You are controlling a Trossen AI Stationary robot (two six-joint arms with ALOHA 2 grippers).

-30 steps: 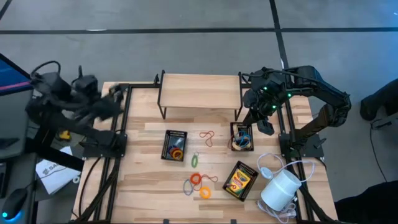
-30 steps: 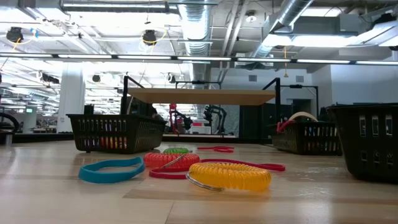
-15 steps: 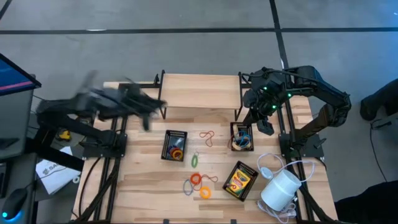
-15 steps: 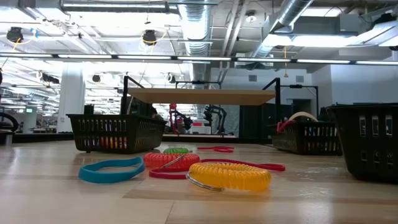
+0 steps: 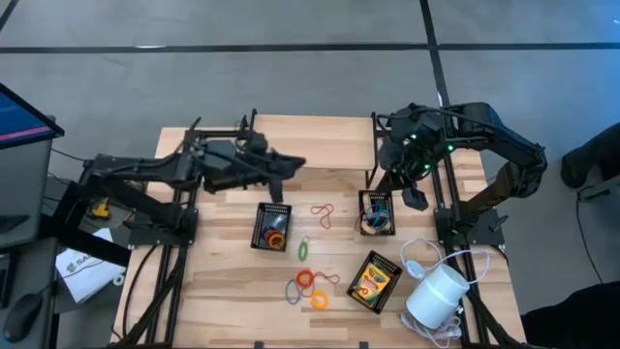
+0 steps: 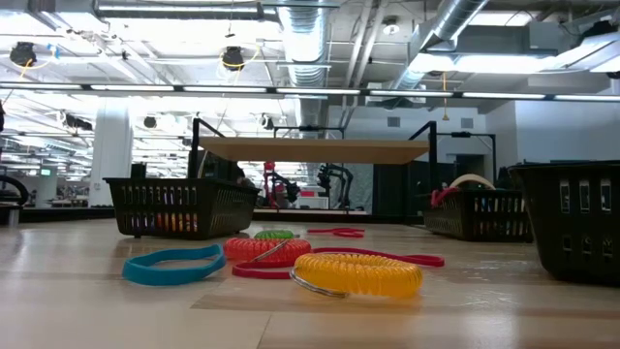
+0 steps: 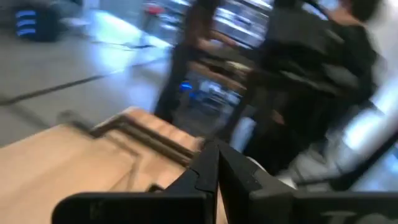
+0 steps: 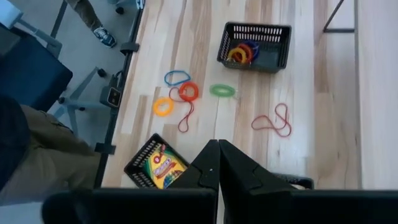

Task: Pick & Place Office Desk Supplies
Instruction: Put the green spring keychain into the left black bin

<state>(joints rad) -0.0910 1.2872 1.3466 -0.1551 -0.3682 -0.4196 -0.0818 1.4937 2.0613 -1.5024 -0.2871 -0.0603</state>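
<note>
The left pincer (image 5: 295, 162), fingers pressed together, hangs over the tabletop (image 5: 223, 281) near 11 o'clock, beside a small shelf (image 5: 310, 141). The right pincer (image 5: 414, 201), also pressed together and holding nothing, sits near 2 o'clock beside a tray (image 5: 377, 214) of loops. A crayon box (image 5: 373, 281) lies around 5 o'clock, with loose loops (image 5: 308, 285) near 6.
</note>
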